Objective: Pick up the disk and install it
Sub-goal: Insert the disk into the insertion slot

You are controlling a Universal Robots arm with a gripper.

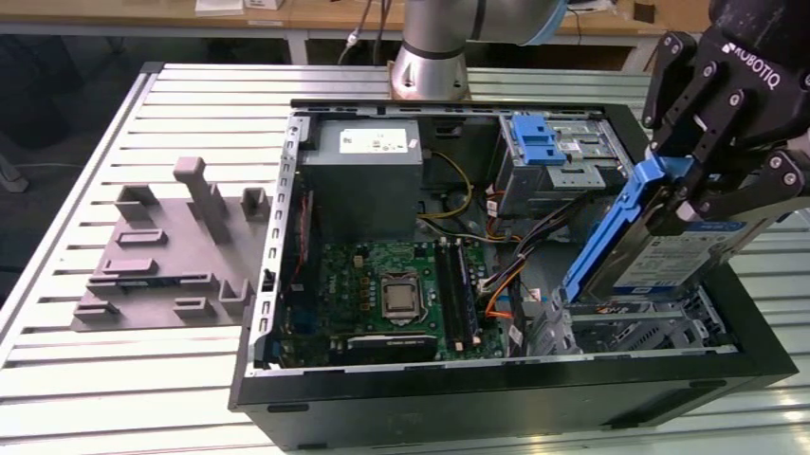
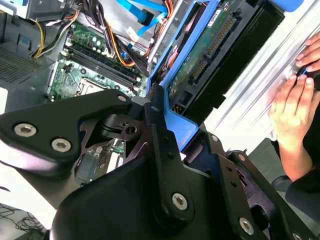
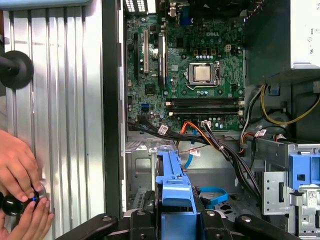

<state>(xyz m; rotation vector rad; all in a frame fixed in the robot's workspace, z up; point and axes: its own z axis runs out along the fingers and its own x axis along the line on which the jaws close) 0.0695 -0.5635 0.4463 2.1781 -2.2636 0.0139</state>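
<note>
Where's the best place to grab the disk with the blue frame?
Probably the upper end of its blue bracket, from above, where the gripper clamps it: the disk stands tilted, with its lower end pointing down into the case.

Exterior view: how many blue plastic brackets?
2: one bracket frames the disk in the gripper; another sits on the drive cage near the arm's base. Others may be hidden.

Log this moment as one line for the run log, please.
gripper: jaws shut on disk | disk: tilted, lower end at drive cage in open computer case | install: not seated
</note>
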